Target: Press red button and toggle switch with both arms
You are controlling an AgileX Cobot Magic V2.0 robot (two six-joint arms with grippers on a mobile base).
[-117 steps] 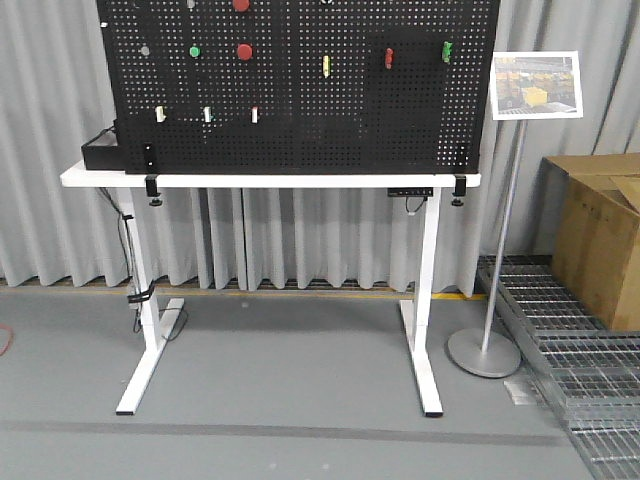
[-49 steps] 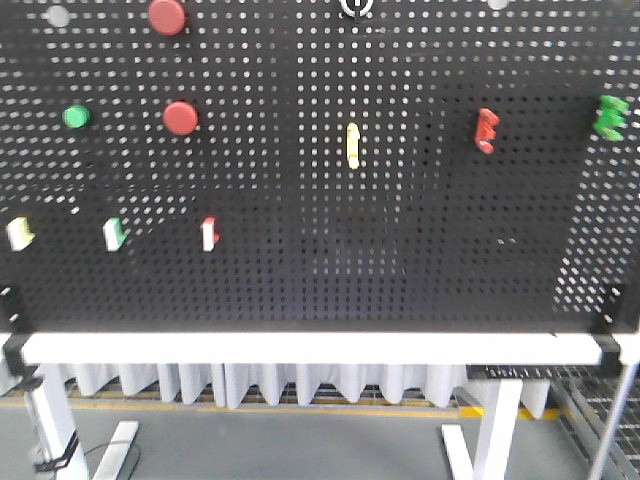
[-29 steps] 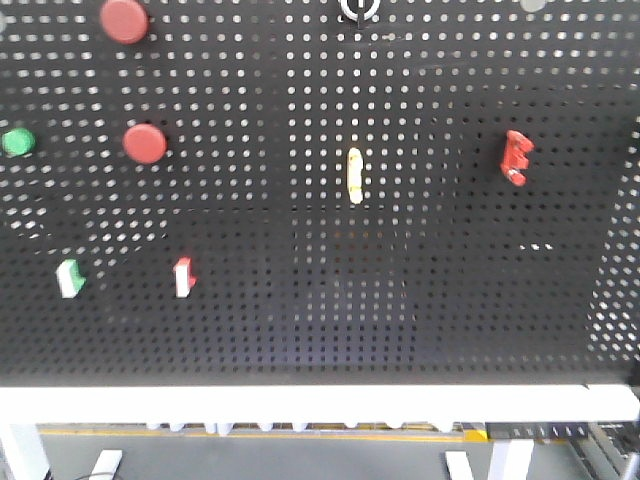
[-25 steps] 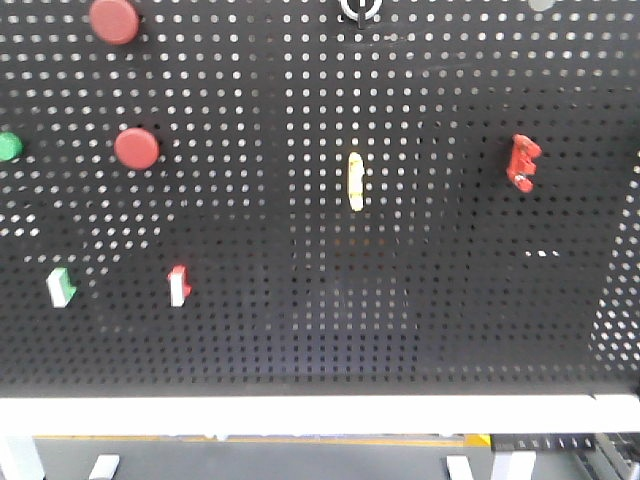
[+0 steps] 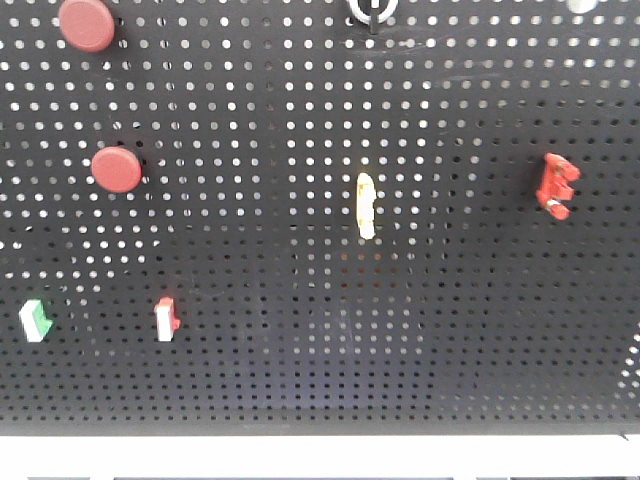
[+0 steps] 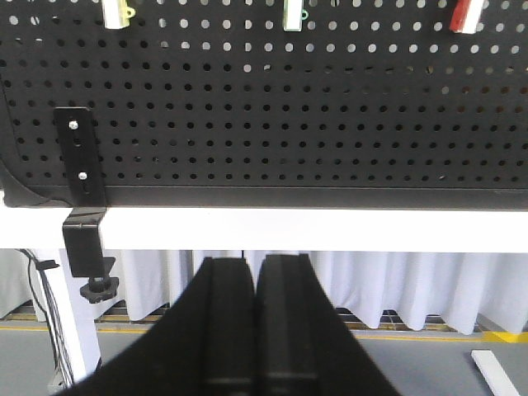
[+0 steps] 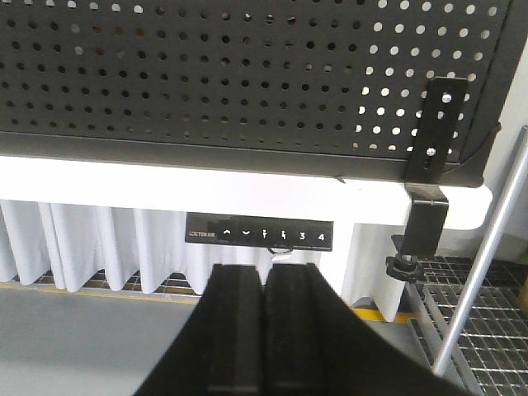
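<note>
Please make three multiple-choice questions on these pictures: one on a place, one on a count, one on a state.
1. Where on the pegboard is the toggle switch? A) top edge B) bottom left corner C) right edge
2. How many red buttons show in the front view? A) one B) two C) four
3. How do the fingers of the left gripper stand? A) wide open B) pressed together, empty C) gripping a button

Key: 1 A, the top edge cuts it. 2 B, upper red button and lower red button. 3 B, no gap shows.
</note>
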